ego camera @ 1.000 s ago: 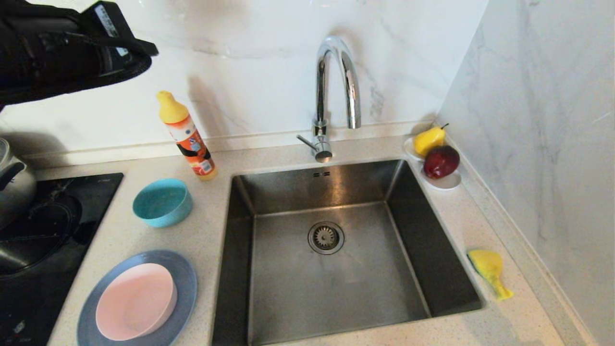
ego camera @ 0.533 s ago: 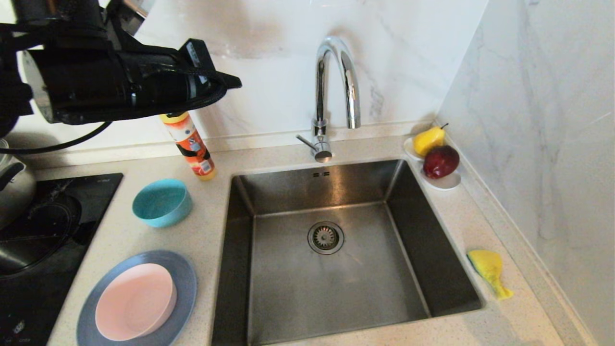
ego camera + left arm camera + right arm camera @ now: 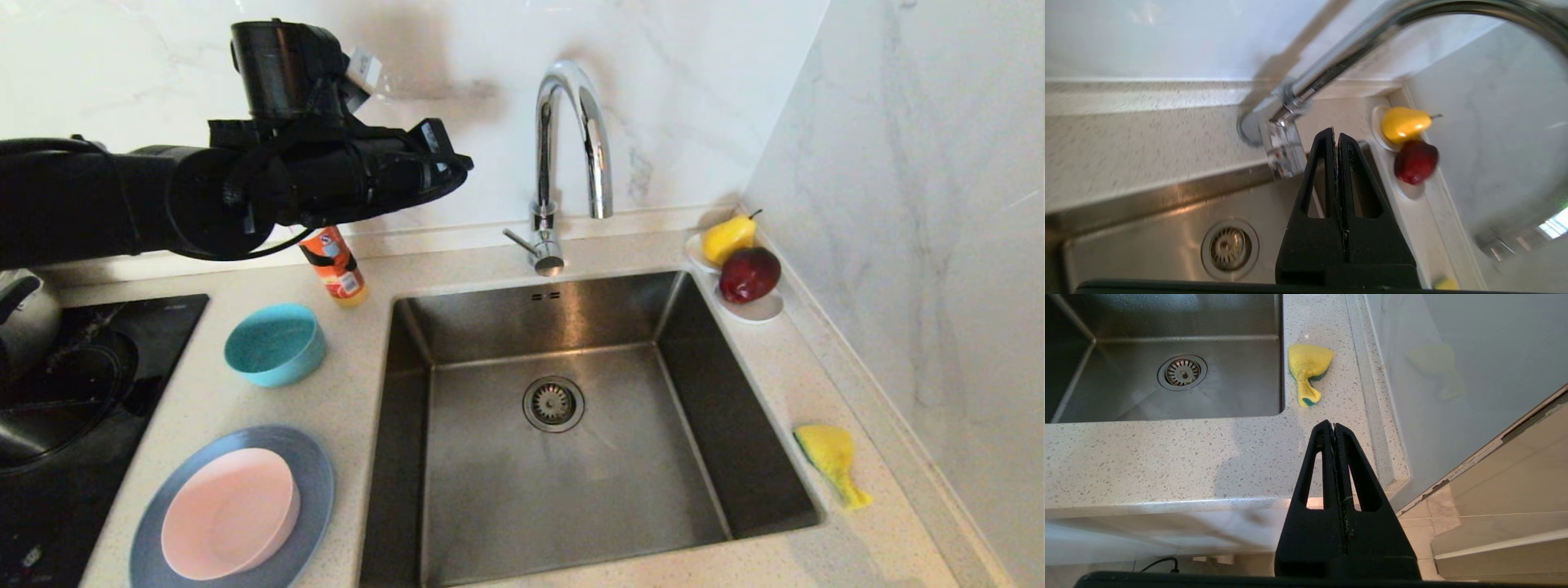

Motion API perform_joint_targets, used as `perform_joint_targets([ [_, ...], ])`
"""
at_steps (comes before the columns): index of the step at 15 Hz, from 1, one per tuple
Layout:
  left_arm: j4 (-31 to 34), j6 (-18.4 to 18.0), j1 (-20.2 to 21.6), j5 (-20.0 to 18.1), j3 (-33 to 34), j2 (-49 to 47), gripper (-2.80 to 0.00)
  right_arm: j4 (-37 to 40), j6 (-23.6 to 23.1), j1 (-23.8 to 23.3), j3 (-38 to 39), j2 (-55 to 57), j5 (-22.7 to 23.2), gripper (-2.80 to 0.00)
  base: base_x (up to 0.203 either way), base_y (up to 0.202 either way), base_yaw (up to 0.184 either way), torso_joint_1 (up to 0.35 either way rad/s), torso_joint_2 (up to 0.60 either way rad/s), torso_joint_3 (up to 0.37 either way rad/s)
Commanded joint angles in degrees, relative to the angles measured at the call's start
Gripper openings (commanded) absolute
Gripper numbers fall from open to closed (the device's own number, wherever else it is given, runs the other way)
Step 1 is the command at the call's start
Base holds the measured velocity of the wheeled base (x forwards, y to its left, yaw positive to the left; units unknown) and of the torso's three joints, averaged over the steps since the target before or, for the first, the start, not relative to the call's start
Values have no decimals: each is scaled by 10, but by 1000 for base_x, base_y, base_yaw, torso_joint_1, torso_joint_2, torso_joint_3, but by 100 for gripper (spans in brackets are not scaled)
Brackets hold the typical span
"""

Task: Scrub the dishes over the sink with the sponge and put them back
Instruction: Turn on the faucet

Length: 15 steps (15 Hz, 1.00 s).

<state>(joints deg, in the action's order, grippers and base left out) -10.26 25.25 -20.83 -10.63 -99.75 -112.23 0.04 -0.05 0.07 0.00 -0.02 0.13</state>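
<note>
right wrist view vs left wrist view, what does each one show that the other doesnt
Only the right wrist view shows the right gripper, fingers shut, holding nothing, parked above the counter's front edge, plus floor tiles.

Only the left wrist view shows the left gripper, fingers shut and empty, up near the chrome tap, with the yellow pear and red apple on their white saucer.

Both show the sink with its drain strainer, and the sponge, a yellow sliver in the left view.

The left pincer (image 3: 464, 163) has swung rightward toward the tap (image 3: 571, 139).
</note>
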Motion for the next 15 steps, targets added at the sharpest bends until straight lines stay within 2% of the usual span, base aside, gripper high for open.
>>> perform_joint_targets([
  [1,-2,2,0,0,-48,-65,-280,0,0,0,0,0,0,-280,0,0,0,0,0,0],
  [5,-4,2,-1,-1,-108,-126,-280,0,0,0,0,-1,0,-280,0,0,0,0,0,0],
  [9,-38,1,-1,1,-111,-156,-280,0,0,0,0,0,0,-280,0,0,0,0,0,0],
  [15,-40,1,-2,0,-110,-176,-280,0,0,0,0,0,0,-280,0,0,0,0,0,0],
])
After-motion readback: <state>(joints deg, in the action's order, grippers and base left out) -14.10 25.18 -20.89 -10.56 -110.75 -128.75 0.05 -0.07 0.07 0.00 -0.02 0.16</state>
